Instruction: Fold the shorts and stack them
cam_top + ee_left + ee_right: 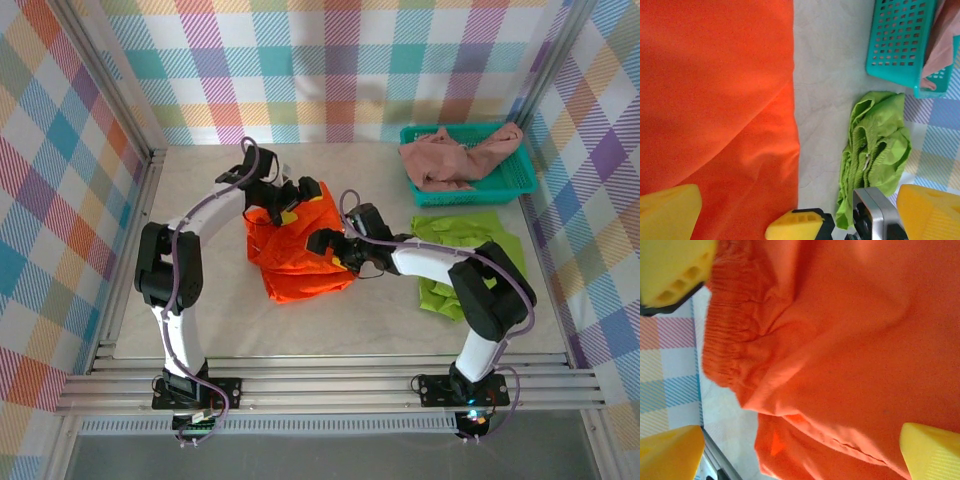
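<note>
Orange shorts (300,255): loosely folded bundle, centre of counter (220,320). Right tool (335,250) wide, empty, at bundle's right edge. Left tool (292,200) wide, empty, over bundle's far edge. Green shorts (470,255) crumpled on counter at right, apart from orange. Pink shorts (455,155) far right, heaped in teal basket (520,180). Likely risks: loose fold springs open unsupported; tool pinching 1 layer, not 2, drags bundle askew.
</note>
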